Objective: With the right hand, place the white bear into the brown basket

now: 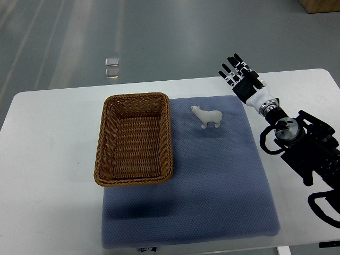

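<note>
I see a brown basket (134,140) of tightly woven wicker, ribbed and rough. The white bear (207,116) looks like smooth, hard plastic, faintly glossy. Under both lies a blue mat (212,191), dimpled and matt like foam cloth, on a smooth white tabletop (48,175).

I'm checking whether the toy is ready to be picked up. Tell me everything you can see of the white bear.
The white bear is a small figurine shaped like a polar bear, plain white all over, looking like hard plastic or resin. It stands upright on its four legs on the blue-grey mat, head pointing towards the brown basket, which lies apart from it on that side. Only the mat touches it. The right hand is off to its other side, fingers stretched out, not touching it.
</note>
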You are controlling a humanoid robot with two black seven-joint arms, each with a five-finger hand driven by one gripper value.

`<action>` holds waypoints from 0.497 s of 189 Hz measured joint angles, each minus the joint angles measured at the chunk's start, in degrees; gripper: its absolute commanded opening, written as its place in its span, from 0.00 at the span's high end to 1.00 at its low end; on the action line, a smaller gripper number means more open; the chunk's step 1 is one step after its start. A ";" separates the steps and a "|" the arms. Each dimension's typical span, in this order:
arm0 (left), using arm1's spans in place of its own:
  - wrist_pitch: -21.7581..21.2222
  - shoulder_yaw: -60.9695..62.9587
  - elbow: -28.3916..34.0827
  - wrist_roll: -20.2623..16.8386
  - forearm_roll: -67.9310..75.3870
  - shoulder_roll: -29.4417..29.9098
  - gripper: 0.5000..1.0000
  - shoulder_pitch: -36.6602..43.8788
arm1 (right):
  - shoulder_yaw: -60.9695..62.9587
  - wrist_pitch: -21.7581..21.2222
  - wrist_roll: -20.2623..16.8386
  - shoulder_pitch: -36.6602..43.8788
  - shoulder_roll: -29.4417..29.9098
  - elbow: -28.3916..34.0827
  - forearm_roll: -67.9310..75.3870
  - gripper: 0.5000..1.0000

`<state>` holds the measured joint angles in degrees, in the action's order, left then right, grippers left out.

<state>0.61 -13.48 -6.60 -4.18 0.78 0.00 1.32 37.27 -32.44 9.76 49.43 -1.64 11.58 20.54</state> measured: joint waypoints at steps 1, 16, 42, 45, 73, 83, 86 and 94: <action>0.00 0.00 0.01 0.00 0.00 0.00 0.00 0.00 | 0.00 0.00 0.00 0.00 0.00 0.00 -0.01 0.14; 0.00 0.01 0.14 0.03 0.00 0.00 0.00 0.00 | 0.03 0.00 0.00 -0.03 0.08 -0.01 -0.02 0.14; 0.00 0.03 0.32 0.03 0.00 0.00 0.00 0.00 | 0.10 -0.02 0.11 -0.03 0.11 -0.01 -0.04 0.14; 0.00 0.03 0.33 0.03 0.00 0.00 0.00 0.00 | 0.10 -0.07 0.13 -0.03 0.11 -0.01 -0.04 0.14; -0.07 0.04 0.47 0.05 -0.03 0.00 0.00 0.12 | 0.10 -0.96 0.34 -0.03 -0.16 -0.01 -0.04 0.14; -0.08 0.04 0.51 0.05 -0.04 0.00 0.00 0.14 | 0.10 -1.71 0.48 -0.03 -0.22 -0.01 -0.02 0.14; -0.08 0.04 0.51 0.05 -0.04 0.00 0.00 0.15 | 0.10 -1.90 0.51 -0.03 -0.26 -0.01 -0.01 0.14; -0.08 0.07 0.51 0.05 -0.04 0.00 0.00 0.16 | 0.19 -2.26 0.75 -0.03 -0.42 -0.01 0.03 0.14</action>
<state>0.53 -13.42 -6.09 -4.13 0.74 0.00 1.48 37.46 -34.70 10.51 49.40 -2.06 11.57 20.57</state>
